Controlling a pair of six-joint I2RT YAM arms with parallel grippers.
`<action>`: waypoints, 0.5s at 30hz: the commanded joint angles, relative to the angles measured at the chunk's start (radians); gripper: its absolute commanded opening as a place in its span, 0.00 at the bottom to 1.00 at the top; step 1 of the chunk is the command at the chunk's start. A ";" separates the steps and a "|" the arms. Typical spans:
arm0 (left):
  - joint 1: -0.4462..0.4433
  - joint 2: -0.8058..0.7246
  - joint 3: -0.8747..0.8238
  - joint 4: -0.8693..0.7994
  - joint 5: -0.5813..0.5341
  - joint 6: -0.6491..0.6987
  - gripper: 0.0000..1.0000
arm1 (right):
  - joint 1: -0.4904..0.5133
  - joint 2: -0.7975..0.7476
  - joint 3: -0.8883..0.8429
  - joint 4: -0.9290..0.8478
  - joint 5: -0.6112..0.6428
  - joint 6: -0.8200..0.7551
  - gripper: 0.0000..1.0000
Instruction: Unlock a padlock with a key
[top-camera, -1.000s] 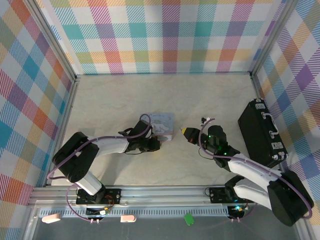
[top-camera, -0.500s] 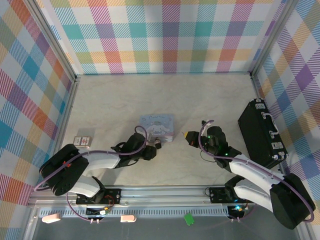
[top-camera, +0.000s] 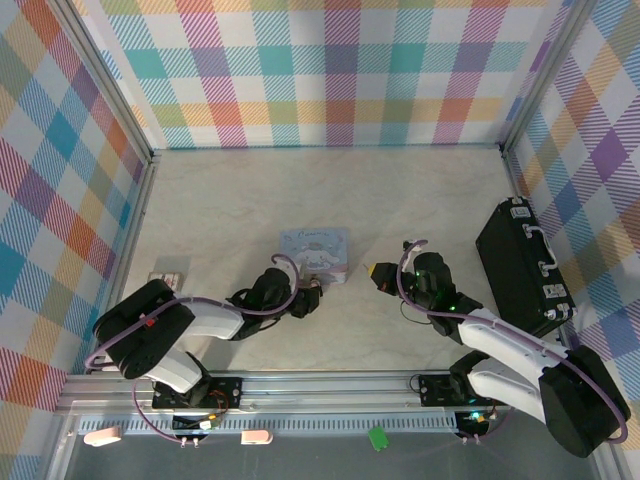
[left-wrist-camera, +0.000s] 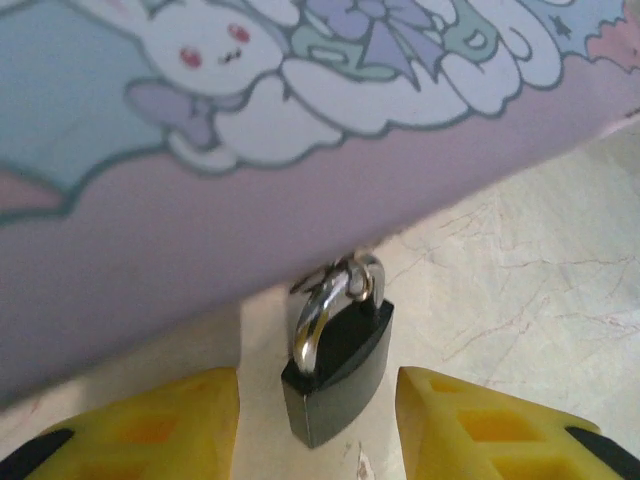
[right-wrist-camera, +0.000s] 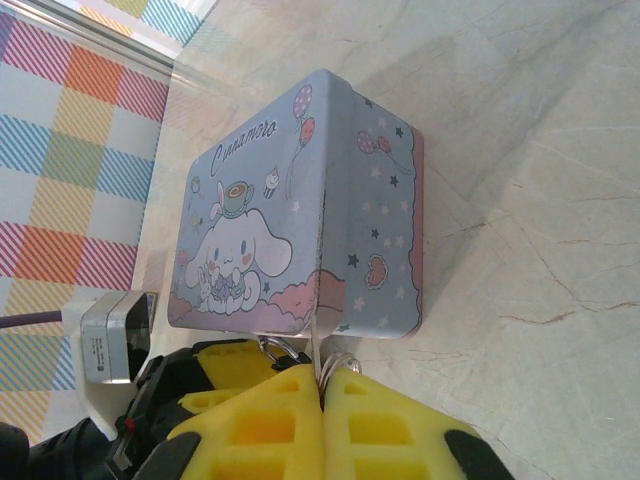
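Padlock (left-wrist-camera: 338, 352) is hanging from the small ring on the front of the cartoon tin (left-wrist-camera: 300, 130).

Your left fingers (left-wrist-camera: 150, 425) are spread apart, one on each side of the padlock's dark body, and neither is touching it. The silver shackle points up at the tin and meets its edge, where it's hooked onto the ring. Your right fingers (right-wrist-camera: 380, 420) are pressed together, pinching the thin grey key (right-wrist-camera: 317, 350), which pokes out toward the near side of the tin from off to the right. The black case (top-camera: 522, 265) is way over on the right, well apart from all this.
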 joint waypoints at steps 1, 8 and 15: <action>-0.009 0.032 0.059 -0.004 -0.029 0.007 0.45 | -0.003 -0.015 0.007 0.004 -0.011 0.004 0.00; -0.008 0.090 0.131 -0.084 -0.058 -0.003 0.40 | -0.003 -0.031 0.004 -0.006 -0.010 0.006 0.00; -0.008 0.089 0.144 -0.099 -0.074 -0.007 0.23 | -0.004 -0.033 0.007 -0.016 -0.014 0.006 0.00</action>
